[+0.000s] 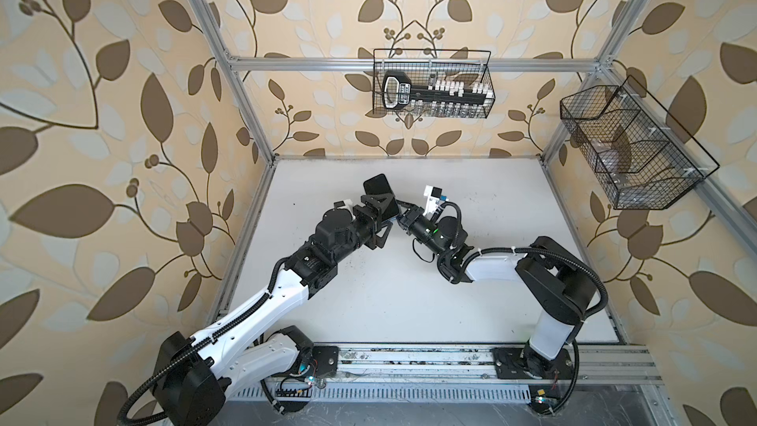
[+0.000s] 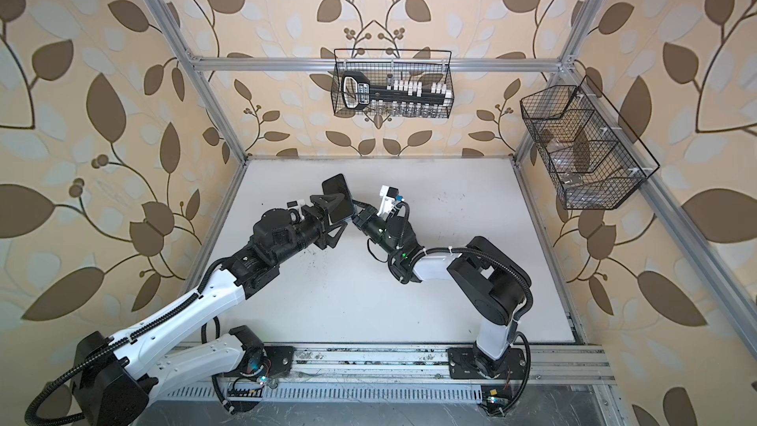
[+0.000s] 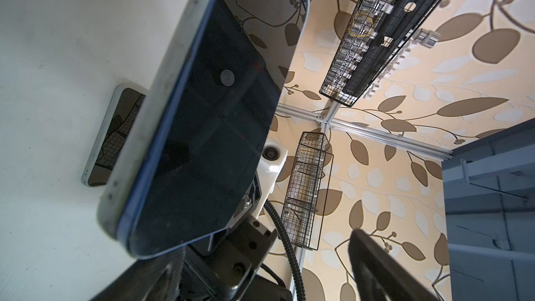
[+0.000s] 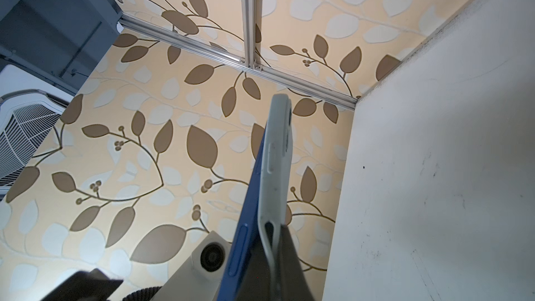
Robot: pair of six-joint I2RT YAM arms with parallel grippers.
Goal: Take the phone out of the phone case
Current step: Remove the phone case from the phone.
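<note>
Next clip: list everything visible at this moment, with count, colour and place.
phone: one, blue, dark screen, held in the air above the table
phone case: one, pale grey, on the phone's back, one edge peeled away
second phone: one, silver rim, dark glass, flat on the table; seen only in the left wrist view
table: one, white, scuffed
wire baskets: two, black; one on the back wall holding a black rack with white pieces, one on the right wall, contents unclear
left gripper: black, open, jaws either side of the phone
right gripper: black, shut on the phone case's edge
</note>
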